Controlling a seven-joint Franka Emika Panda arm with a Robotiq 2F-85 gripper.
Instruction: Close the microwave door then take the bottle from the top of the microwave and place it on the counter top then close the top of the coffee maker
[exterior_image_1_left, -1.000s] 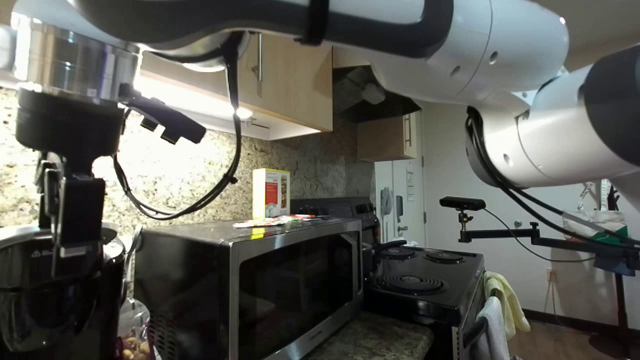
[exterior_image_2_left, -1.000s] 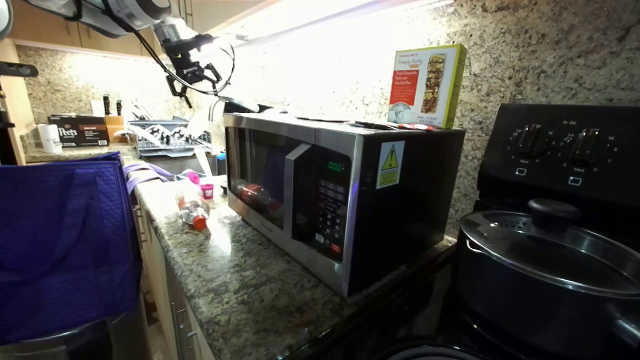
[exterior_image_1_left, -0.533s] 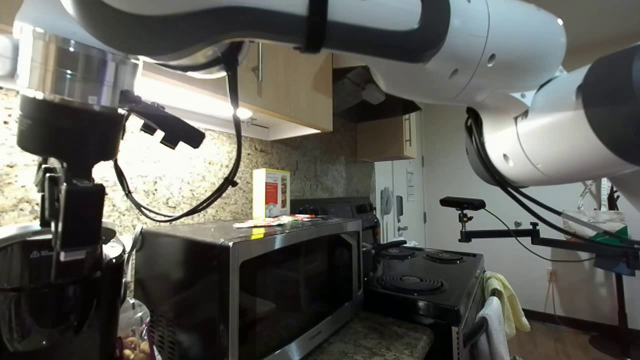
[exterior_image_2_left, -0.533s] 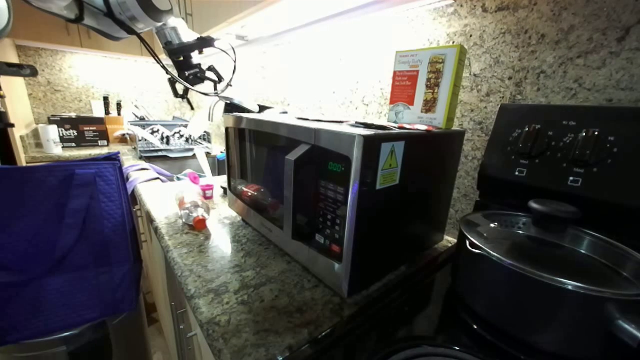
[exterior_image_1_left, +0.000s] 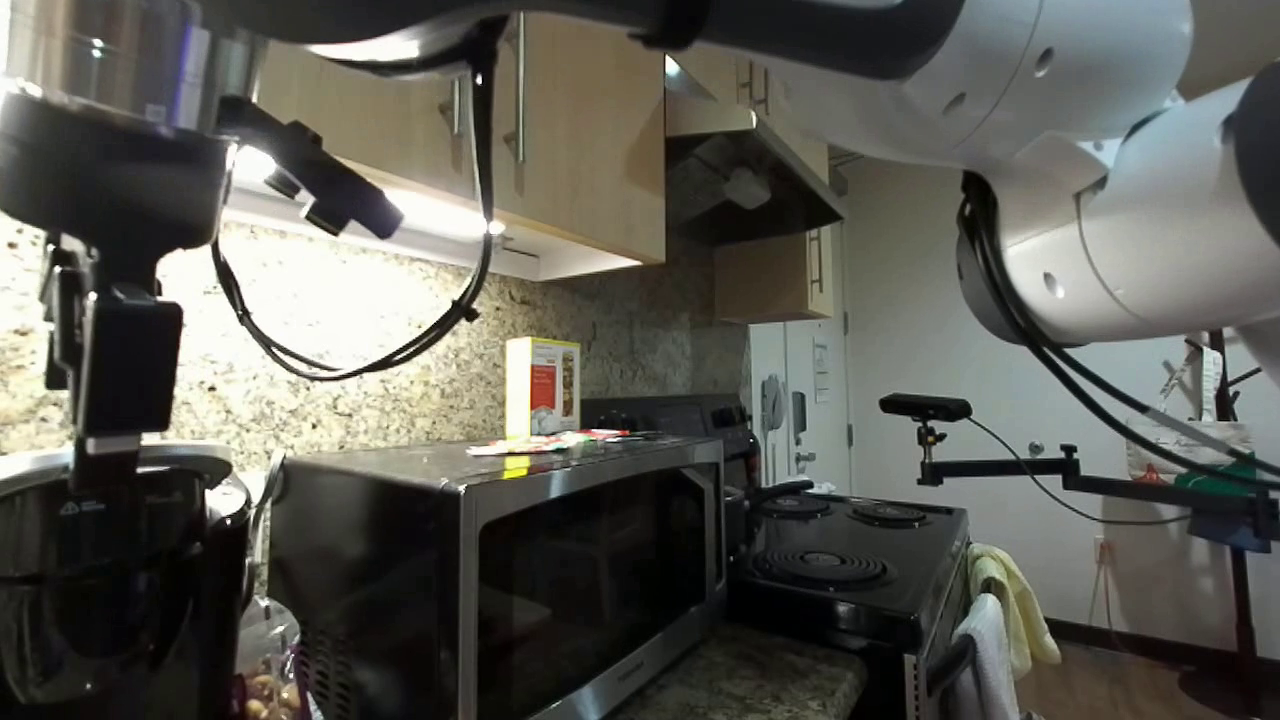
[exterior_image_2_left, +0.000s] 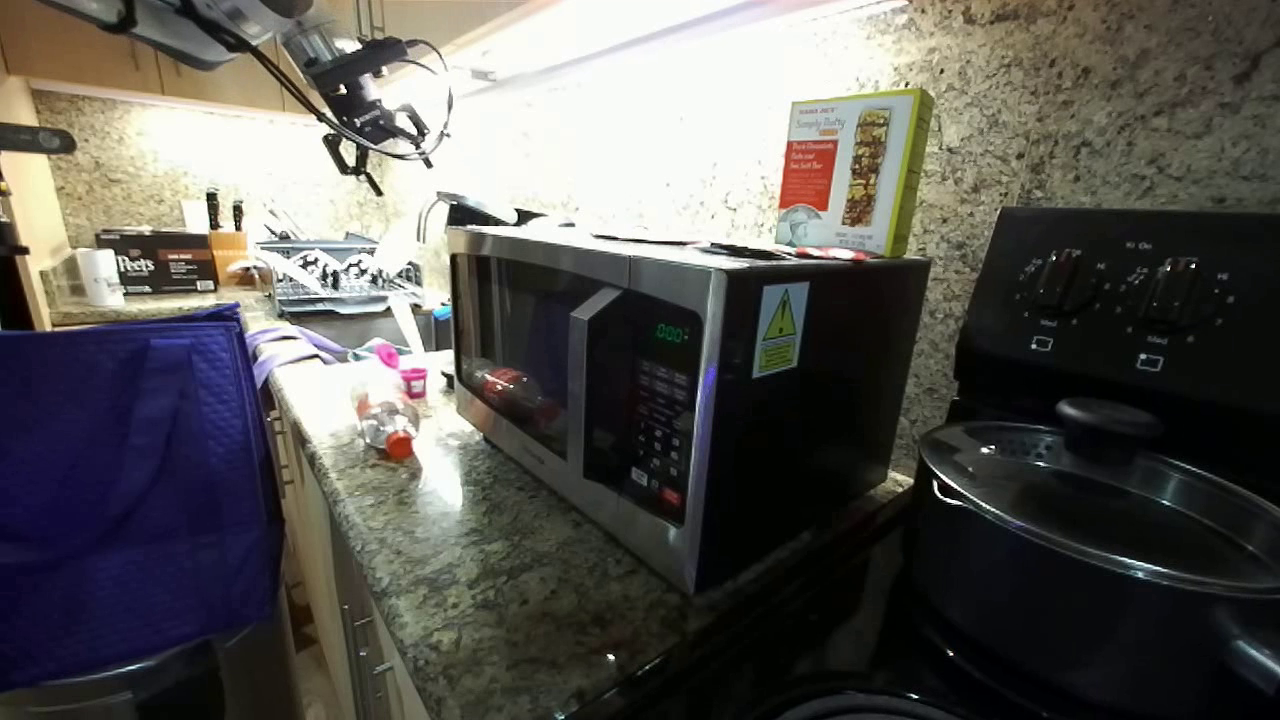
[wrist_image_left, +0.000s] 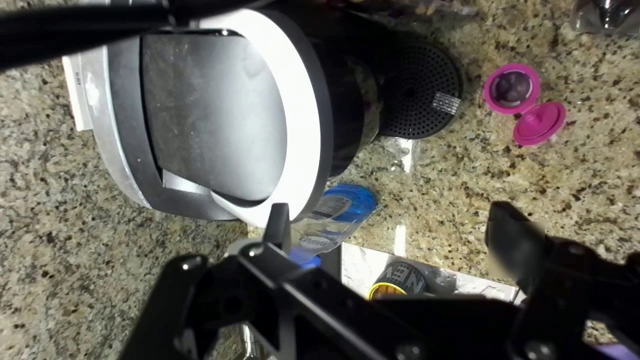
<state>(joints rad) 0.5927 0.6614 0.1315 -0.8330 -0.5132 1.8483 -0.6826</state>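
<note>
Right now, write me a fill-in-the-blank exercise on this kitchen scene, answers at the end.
The red-capped bottle on the counter top lies on its ____.
The snack-bar box stands on ____ of the microwave.
Its display digits glow ____.
The gripper is ____ rather than shut.

Missing words: side; top; green; open.

- The arm (exterior_image_1_left: 1010, 100) is all rounded white shell with a dark grey panel (exterior_image_1_left: 840, 35), dotted with oval recesses (exterior_image_1_left: 1044, 62).
- A black strap (exterior_image_1_left: 682, 22) wraps it; black cables (exterior_image_1_left: 467, 313) hang in a loop.
- The wrist collar (exterior_image_1_left: 105, 65) gleams silver.
- The pincer (wrist_image_left: 390, 220) is black, angular, screw heads (wrist_image_left: 191, 263) showing.
</note>
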